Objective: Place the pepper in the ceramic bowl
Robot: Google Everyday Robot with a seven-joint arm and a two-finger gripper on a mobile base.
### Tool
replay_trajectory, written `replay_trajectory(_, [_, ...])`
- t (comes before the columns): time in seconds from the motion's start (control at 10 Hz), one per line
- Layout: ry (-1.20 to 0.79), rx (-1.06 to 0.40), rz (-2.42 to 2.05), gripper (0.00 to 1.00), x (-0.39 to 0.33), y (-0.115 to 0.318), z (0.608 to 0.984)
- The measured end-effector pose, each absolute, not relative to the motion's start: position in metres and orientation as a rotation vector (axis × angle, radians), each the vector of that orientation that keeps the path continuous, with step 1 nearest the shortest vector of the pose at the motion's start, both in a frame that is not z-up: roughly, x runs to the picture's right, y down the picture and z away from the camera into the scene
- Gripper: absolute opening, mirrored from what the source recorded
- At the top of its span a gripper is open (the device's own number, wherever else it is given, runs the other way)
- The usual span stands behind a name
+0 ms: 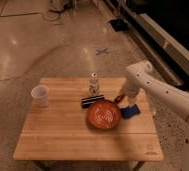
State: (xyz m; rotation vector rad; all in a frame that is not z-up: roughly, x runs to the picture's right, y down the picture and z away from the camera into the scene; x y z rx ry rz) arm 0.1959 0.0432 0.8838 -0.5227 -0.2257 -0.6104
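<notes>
The ceramic bowl [104, 114] is a wide orange-red dish with a lighter centre, at the middle right of the wooden table [63, 135]. The pepper [119, 98] is a small red item lying on the table just past the bowl's far right rim. My gripper [124, 95] hangs from the white arm that comes in from the right, directly over the pepper and down near the table top. Part of the pepper is hidden by the gripper.
A black rectangular bar [92, 100] lies behind the bowl. A small light bottle [94, 84] stands behind it. A blue block [131, 111] lies right of the bowl. A white cup [40, 95] stands at the left. The table's right edge is near the arm.
</notes>
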Motion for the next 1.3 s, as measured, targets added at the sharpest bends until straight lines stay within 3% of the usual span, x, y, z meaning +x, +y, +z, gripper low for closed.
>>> replay_trajectory(0.6, [-0.224,-0.520,-0.687,0.65,0.197,0.030,0.935])
replay_trajectory(1.3, [-0.209,-0.543,-0.733,0.62,0.195,0.040,0.968])
